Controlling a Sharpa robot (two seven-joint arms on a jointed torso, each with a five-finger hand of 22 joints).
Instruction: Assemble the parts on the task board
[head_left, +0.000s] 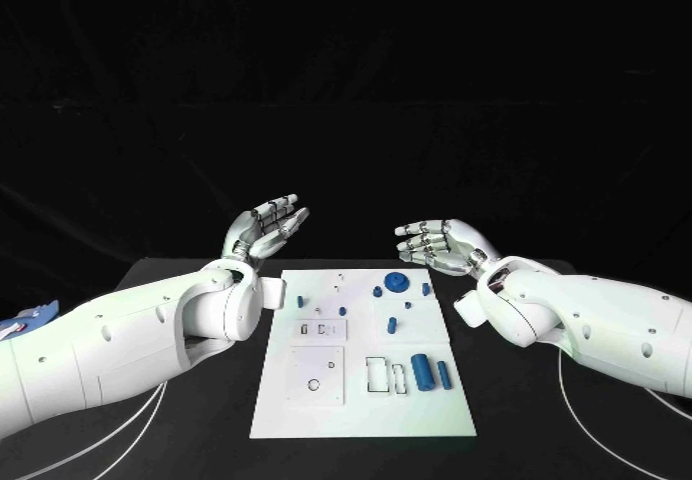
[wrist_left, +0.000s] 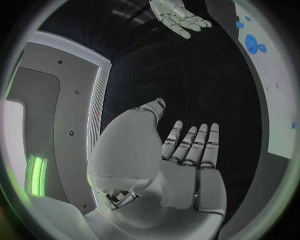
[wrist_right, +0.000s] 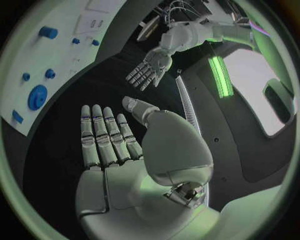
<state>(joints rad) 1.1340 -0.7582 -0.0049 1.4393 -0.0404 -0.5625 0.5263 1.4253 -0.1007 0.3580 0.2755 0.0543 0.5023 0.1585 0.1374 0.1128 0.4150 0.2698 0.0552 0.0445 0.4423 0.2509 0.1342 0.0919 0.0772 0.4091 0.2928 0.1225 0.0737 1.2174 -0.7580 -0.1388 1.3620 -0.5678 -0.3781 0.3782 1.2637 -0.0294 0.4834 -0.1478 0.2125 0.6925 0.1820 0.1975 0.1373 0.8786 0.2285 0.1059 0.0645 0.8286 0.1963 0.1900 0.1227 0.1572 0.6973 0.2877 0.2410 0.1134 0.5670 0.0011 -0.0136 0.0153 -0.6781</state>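
No legible text (board markings blurred)

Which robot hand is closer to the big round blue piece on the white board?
The right hand. It is open just beyond the board's far right corner, close to the round blue piece. The left hand is open past the board's far left corner, farther away.

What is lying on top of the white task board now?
Small blue parts lie on the task board, among them a round disc. Both hands, left hand and right hand, are off it and cover nothing.
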